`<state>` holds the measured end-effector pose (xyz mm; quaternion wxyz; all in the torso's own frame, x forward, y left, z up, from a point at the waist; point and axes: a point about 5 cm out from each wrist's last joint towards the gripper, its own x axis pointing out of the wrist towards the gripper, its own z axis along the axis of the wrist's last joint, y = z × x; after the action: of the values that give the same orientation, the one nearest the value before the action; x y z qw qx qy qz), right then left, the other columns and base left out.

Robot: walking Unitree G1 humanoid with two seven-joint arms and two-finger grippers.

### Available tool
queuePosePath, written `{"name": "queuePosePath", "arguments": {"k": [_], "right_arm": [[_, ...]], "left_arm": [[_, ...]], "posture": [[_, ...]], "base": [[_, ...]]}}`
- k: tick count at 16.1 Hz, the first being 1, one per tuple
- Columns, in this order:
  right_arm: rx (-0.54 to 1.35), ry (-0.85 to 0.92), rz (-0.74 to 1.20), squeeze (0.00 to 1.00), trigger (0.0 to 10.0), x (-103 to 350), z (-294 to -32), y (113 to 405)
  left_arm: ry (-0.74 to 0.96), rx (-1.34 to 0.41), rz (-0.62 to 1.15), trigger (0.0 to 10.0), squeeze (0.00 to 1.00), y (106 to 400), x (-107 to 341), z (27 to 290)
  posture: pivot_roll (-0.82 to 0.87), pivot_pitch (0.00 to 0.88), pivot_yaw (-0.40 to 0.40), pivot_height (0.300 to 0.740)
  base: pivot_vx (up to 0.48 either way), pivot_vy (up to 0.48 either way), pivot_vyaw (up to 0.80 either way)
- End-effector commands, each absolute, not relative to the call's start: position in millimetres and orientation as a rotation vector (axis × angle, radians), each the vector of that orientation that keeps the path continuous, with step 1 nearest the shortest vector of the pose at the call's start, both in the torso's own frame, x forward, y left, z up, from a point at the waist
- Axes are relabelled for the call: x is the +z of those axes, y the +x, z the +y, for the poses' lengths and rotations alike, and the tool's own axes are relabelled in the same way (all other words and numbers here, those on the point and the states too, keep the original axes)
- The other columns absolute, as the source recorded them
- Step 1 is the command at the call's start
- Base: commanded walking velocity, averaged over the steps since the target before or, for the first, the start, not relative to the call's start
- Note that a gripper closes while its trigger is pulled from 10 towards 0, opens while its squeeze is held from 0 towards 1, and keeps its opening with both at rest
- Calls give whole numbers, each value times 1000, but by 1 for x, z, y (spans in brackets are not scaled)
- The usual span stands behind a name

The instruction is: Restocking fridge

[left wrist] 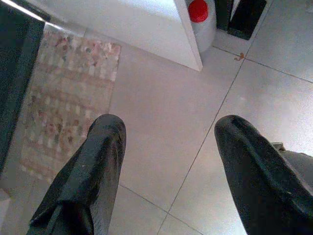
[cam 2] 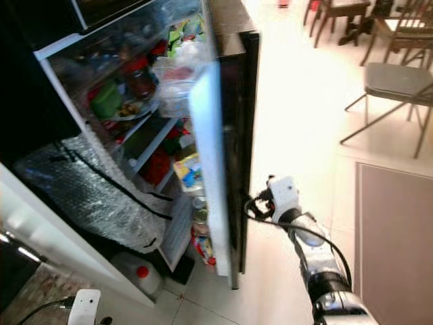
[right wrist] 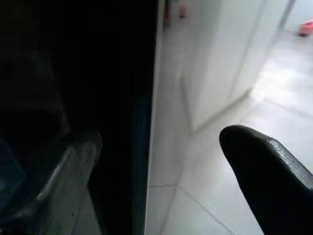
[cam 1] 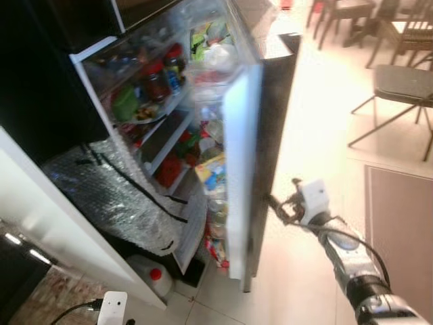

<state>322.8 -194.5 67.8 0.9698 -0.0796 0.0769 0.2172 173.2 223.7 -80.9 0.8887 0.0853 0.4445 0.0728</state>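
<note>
My right gripper (cam 2: 252,206) is at the outer edge of the fridge door (cam 1: 240,162), low down, with its jaws apart: in my right wrist view one finger (right wrist: 274,181) sits on the bright floor side and the other lies in the dark against the door's black face. The door stands open, its inner racks packed with jars and packets (cam 1: 211,172). Inside the fridge, the shelves (cam 1: 159,122) hold a red-lidded jar (cam 1: 154,80) and a green container (cam 1: 125,103). A sheet of bubble wrap (cam 1: 111,193) lies draped below the shelves. A white jug with a red cap (cam 1: 154,276) stands on the tiled floor (cam 1: 318,115) near the fridge's foot. My left gripper (left wrist: 168,166) hangs over the floor tiles, jaws apart and holding nothing, just beside a patterned rug (left wrist: 63,98). Chairs (cam 1: 399,84) stand well apart across the room.
</note>
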Motion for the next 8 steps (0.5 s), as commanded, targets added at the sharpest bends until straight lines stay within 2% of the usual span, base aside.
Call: {"name": "queuePosePath", "arguments": {"k": [1, 6, 8], "right_arm": [[480, -134, 152, 0, 10000, 68, -190, 321], [657, -90, 160, 0, 10000, 64, -173, 308], [653, -90, 162, 0, 10000, 65, -173, 308]], "left_arm": [[196, 158, 939, 10000, 0, 169, -82, 227], [200, 155, 937, 10000, 0, 170, -82, 227], [200, 156, 937, 10000, 0, 170, -82, 227]], "posture": [[-51, 0, 93, 740], [-46, 0, 93, 740], [-47, 0, 92, 740]], "base": [[0, 0, 0], [0, 0, 0], [0, 0, 0]]}}
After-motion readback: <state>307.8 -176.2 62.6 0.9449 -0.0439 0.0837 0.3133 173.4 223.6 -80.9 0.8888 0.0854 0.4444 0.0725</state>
